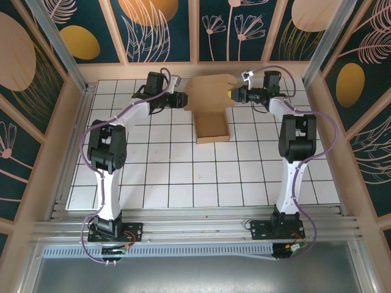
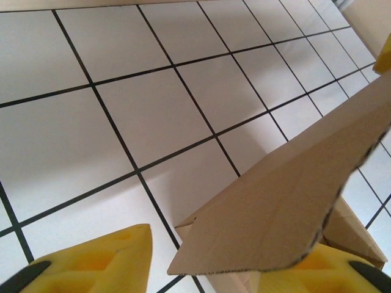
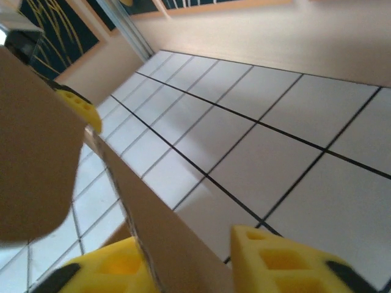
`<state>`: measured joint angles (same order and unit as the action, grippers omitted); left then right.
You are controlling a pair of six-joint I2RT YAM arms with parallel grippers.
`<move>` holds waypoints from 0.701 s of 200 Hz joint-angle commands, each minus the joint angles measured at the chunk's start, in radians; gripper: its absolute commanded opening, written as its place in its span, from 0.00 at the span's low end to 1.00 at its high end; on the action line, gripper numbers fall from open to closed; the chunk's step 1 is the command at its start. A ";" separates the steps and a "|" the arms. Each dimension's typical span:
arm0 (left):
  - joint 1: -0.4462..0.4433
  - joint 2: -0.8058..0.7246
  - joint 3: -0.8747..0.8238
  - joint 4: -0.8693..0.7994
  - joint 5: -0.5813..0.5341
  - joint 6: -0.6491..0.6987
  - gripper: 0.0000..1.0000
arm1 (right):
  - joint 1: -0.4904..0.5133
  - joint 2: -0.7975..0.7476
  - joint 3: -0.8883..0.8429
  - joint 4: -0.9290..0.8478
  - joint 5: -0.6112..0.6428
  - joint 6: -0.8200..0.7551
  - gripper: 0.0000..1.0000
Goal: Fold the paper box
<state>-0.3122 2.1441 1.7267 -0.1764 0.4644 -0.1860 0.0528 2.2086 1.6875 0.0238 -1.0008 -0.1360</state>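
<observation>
The paper box is plain brown cardboard at the back middle of the table. Its shallow tray [image 1: 212, 129] lies flat and its lid panel [image 1: 211, 94] stands raised behind it. My left gripper [image 1: 182, 99] is at the lid's left edge. In the left wrist view a pointed flap [image 2: 287, 195] lies between the yellow pads against the right pad [image 2: 333, 268], with the left pad [image 2: 91, 262] well apart. My right gripper [image 1: 233, 94] straddles the lid's right edge [image 3: 165, 244]. Its left pad [image 3: 104, 268] touches the card and a narrow gap shows at the right pad [image 3: 281, 262].
The table [image 1: 183, 183] is white tile with black grid lines, walled by tan wooden boards [image 1: 73, 122] on the left, right and back. Both arms reach from the near rail [image 1: 195, 232] to the back. Open tiles lie in front of the tray.
</observation>
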 commanded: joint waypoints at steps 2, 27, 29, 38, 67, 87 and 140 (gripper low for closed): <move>0.001 -0.033 -0.033 0.008 0.019 0.007 0.36 | 0.037 -0.040 -0.019 -0.066 0.135 -0.059 0.19; -0.008 -0.080 -0.087 0.049 -0.010 -0.012 0.15 | 0.069 -0.080 -0.063 -0.049 0.240 -0.067 0.12; -0.008 -0.084 -0.091 0.052 -0.014 -0.012 0.14 | 0.073 -0.083 -0.068 -0.046 0.252 -0.065 0.12; -0.016 -0.095 -0.105 0.060 -0.038 -0.012 0.11 | 0.086 -0.099 -0.087 -0.033 0.303 -0.066 0.10; -0.041 -0.125 -0.153 0.100 -0.101 -0.015 0.10 | 0.145 -0.160 -0.169 0.025 0.441 -0.114 0.10; -0.044 -0.144 -0.169 0.105 -0.140 -0.001 0.16 | 0.159 -0.205 -0.236 0.078 0.450 -0.179 0.10; 0.032 -0.143 -0.031 -0.061 -0.112 0.166 0.72 | 0.151 -0.273 -0.257 0.004 0.418 -0.454 0.08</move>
<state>-0.3367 2.0129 1.6005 -0.1440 0.3141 -0.1253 0.2146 1.9816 1.4284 0.0772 -0.5987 -0.4191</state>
